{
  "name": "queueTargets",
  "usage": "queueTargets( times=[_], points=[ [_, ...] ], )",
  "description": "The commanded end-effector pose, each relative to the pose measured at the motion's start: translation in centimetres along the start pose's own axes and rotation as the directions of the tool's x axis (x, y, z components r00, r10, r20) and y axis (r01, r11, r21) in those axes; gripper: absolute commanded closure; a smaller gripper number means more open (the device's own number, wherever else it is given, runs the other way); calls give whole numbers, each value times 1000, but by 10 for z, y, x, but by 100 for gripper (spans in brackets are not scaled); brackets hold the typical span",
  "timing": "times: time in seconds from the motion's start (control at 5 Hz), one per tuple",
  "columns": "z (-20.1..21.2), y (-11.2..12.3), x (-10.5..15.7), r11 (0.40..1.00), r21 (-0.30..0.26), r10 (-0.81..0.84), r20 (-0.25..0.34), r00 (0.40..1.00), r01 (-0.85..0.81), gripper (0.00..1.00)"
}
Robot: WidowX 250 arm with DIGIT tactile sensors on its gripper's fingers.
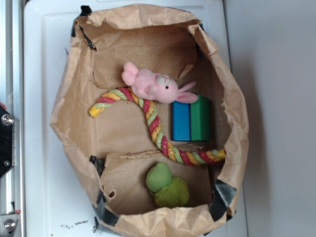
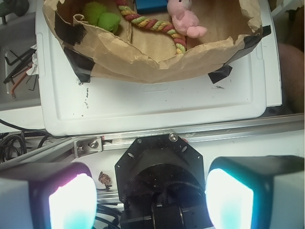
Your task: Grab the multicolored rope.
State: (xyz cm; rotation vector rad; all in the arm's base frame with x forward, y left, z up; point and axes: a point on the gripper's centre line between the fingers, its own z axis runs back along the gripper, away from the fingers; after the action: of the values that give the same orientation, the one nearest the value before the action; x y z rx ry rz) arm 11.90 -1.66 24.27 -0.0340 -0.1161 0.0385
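While the gripper (image 2: 152,200) hangs released | multicolored rope (image 2: 151,23) lies well apart, in paper bag (image 2: 157,64).

No text, label, brand, number or sign can be read in either view. An embossed mark sits on the white tray (image 2: 157,102) just below the paper bag (image 2: 152,62), too faint to make out.

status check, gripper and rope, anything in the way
Gripper open, empty, outside the bag. Rope lies curved on the bag floor, untouched. Pink bunny rests on its upper bend; blue-green block beside it.
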Motion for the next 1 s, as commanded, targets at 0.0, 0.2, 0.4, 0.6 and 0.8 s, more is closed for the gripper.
queueTargets(
  times=[0.0, 0.2, 0.4, 0.6, 0.8],
  points=[
    [0, 0, 0, 1000, 0, 0, 0, 1000, 0, 0],
    [4, -11, 35, 999, -27, 28, 11, 1000, -28, 0],
    [-9, -7, 64, 994, -103, -23, -18, 1000, 21, 0],
    [-28, 1, 85, 992, -87, -94, 11, 995, 95, 0],
    [-48, 12, 111, 992, -52, -112, 38, 993, 113, 0]
  ],
)
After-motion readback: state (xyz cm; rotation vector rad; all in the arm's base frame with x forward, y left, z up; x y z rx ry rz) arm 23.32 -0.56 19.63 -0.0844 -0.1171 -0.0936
